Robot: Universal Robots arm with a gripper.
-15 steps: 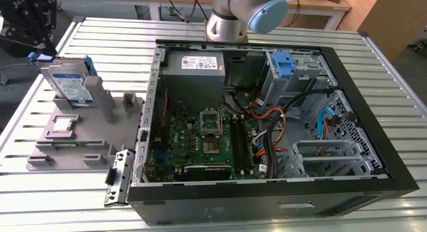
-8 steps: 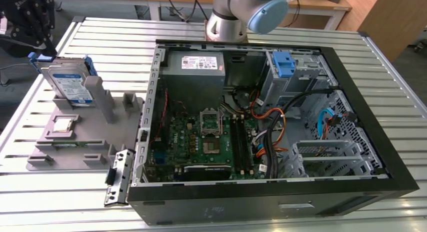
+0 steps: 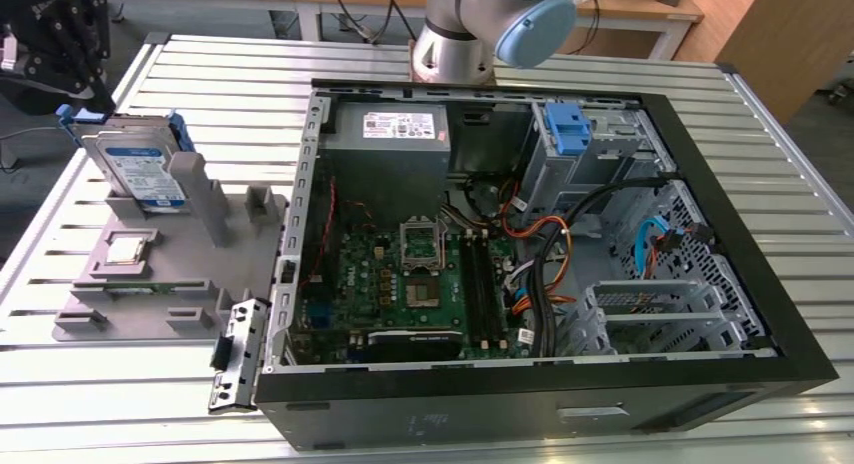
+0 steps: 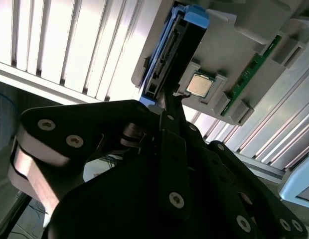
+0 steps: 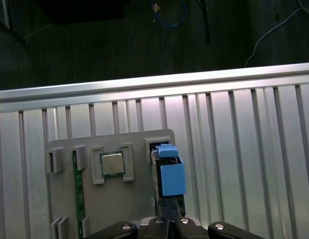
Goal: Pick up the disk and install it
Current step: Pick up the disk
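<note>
Exterior view: even, bright light, sharp throughout. Second wrist view: hard glare bleaches the worktop [image 4: 55,45] slats; the tool [image 4: 170,102] reads near-black and soft at close range. First wrist view: floor [image 5: 119,45] dim.

showed bare ribbed metal with a soft sheen on the table [image 3: 227,74]. looked matt grey plastic on the holder [image 3: 180,269], smooth blue plastic on the bracket [image 5: 172,179] round the disk [image 3: 127,159], with a smooth paper label [image 3: 150,187]. gleamed as polished metal on the processor chip [image 5: 112,164]; matt black on the gripper [image 4: 170,107].
</note>
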